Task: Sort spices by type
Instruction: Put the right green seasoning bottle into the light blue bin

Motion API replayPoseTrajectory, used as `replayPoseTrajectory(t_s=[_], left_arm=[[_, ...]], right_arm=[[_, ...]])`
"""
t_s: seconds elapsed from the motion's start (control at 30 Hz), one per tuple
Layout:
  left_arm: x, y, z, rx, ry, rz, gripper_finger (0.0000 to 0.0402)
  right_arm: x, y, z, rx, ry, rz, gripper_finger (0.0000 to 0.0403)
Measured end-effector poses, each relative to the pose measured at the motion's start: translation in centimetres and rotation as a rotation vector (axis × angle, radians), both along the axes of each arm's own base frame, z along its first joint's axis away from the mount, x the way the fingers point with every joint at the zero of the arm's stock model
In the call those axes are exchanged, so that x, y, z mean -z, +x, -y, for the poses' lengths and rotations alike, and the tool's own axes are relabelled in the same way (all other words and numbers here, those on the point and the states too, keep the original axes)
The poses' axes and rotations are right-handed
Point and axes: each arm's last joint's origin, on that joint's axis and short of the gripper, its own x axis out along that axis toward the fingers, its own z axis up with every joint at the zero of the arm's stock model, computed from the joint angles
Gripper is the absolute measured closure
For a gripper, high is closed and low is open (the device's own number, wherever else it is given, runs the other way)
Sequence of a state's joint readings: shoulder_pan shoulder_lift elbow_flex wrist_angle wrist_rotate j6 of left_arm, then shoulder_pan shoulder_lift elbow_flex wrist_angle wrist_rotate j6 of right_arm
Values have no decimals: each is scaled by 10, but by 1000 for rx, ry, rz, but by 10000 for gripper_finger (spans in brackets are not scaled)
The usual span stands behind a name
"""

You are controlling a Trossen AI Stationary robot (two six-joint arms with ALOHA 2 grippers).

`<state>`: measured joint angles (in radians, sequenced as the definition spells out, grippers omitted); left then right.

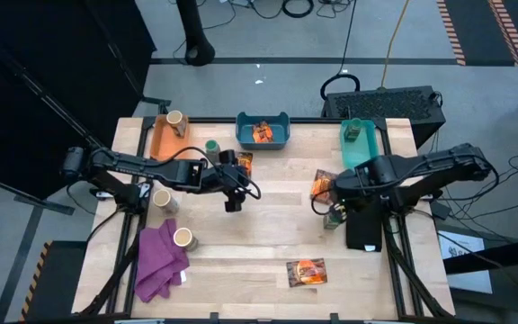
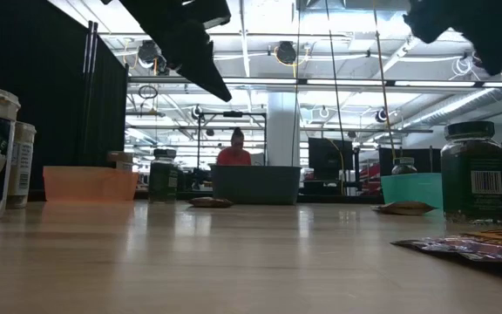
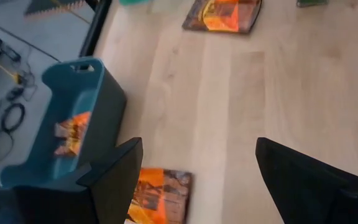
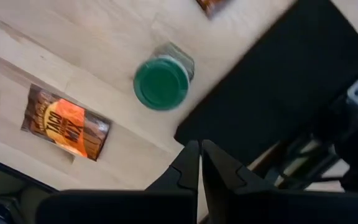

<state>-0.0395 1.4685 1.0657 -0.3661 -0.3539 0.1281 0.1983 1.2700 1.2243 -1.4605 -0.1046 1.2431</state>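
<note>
My left gripper (image 1: 232,203) hangs open above bare table near the middle, close to the blue bin (image 1: 263,133). In the left wrist view its fingers (image 3: 197,149) stand apart over the wood, with an orange-and-dark packet (image 3: 157,194) beside the bin (image 3: 73,118). My right gripper (image 1: 354,206) is shut and raised above the table's right half. In the right wrist view its fingers (image 4: 200,150) are over a green-lidded jar (image 4: 163,83) standing upright, and a packet (image 4: 66,129) lies flat nearby. Neither gripper touches anything.
Orange bin (image 1: 165,137) holds a tan jar; teal bin (image 1: 358,142) holds a green jar. Blue bin holds packets. Loose: green jar (image 1: 212,147), tan jars (image 1: 162,200) (image 1: 184,238), packet (image 1: 306,272), packets (image 1: 324,184). Purple cloth (image 1: 160,263) lies near left. A black plate (image 1: 364,227) lies on the right.
</note>
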Motion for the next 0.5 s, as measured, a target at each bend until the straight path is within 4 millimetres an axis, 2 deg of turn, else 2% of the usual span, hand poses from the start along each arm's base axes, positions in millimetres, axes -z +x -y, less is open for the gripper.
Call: replayPoseTrajectory(t_s=[0.2, 0.4, 0.5], left_arm=[[-14, -1, 8, 97, 22, 82, 85], [-9, -20, 13, 157, 18, 205, 85], [-17, -30, 12, 181, 46, 266, 85]], right_arm=[[-1, -6, -12, 61, 2, -19, 403], [-1, -7, -25, 113, -1, 5, 403], [-2, -3, -28, 123, -26, 63, 403]])
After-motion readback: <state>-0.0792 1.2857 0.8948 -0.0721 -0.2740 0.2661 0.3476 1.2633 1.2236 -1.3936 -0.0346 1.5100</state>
